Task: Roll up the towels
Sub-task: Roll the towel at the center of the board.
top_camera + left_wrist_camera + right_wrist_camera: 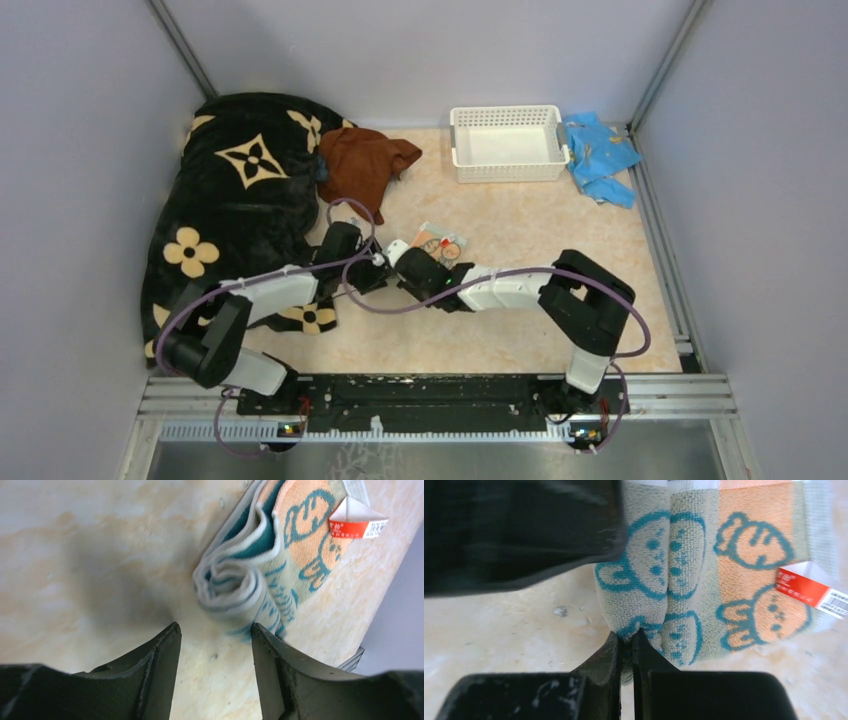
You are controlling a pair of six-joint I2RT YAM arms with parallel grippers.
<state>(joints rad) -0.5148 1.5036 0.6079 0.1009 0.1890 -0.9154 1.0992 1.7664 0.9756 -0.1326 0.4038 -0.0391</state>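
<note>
My right arm reaches low to the left; the right gripper [626, 639] pinches a fold of the partly rolled towel [684, 565] at mid-table [540, 240]. My left gripper [215, 632], spread, sits just beside the roll's end.

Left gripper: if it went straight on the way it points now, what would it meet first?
Most likely the rolled end of the teal-and-white towel, which lies just ahead of the open left gripper, slightly off-centre. Depth is unclear, so it may touch the table first.
</note>
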